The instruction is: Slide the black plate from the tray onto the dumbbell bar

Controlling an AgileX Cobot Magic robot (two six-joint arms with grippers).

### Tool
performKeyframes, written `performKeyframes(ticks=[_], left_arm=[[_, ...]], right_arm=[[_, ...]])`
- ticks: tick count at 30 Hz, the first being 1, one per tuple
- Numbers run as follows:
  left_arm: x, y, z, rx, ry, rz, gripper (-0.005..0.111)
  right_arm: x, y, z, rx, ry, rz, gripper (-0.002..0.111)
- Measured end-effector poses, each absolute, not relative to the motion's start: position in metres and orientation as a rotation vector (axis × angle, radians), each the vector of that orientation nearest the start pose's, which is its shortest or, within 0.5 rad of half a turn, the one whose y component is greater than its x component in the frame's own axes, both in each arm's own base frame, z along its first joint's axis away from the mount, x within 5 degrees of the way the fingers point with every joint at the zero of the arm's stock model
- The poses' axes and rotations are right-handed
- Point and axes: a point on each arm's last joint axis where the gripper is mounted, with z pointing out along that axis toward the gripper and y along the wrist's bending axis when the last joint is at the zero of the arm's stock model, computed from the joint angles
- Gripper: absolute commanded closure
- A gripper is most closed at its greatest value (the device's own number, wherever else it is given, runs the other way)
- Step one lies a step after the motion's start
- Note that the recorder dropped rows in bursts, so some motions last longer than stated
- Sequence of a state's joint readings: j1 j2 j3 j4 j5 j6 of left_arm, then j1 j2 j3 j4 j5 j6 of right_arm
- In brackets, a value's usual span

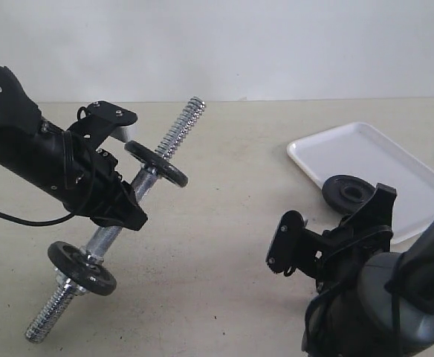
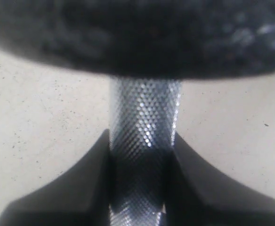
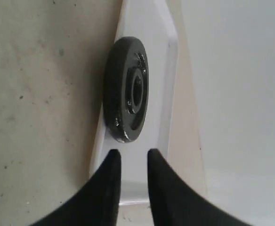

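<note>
Black iron, the black plate (image 1: 348,193) lies at the near left edge of the tray (image 1: 395,156), on the right of the desk (image 1: 232,245), just beyond the right tool (image 1: 378,204), whose jaws stand slightly apart and empty. The right arm is much nearer it. The left tool (image 2: 140,155) pinches the dumbbell bar (image 1: 104,238) mid-shaft, tilted, its free threaded end pointing up toward the far right.

Black left arm (image 1: 42,160), cabled; right arm (image 1: 406,301) seemingly grey-collared.
</note>
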State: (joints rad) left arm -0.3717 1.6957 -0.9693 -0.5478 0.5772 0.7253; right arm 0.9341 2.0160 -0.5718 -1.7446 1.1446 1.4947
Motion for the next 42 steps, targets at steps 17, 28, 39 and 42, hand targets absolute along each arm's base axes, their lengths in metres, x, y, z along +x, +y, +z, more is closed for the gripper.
performKeyframes(ticks=[17,28,39,42], left_arm=[[0.292,-0.142,0.187,0.911,2.548,-0.426,0.102],[0.292,-0.142,0.187,0.911,2.548,-0.426,0.102],[0.292,-0.142,0.187,0.911,2.548,-0.426,0.102],[0.292,-0.142,0.187,0.911,2.548,-0.426,0.102]], right_arm=[[0.217,0.159,0.084,-1.096,1.895,-1.081,0.066],[0.225,0.172,0.086,-1.087,1.908,-1.013,0.041],[0.226,0.171,0.088,-1.071,1.89,-1.038,0.041],[0.226,0.171,0.088,-1.071,1.89,-1.038,0.041]])
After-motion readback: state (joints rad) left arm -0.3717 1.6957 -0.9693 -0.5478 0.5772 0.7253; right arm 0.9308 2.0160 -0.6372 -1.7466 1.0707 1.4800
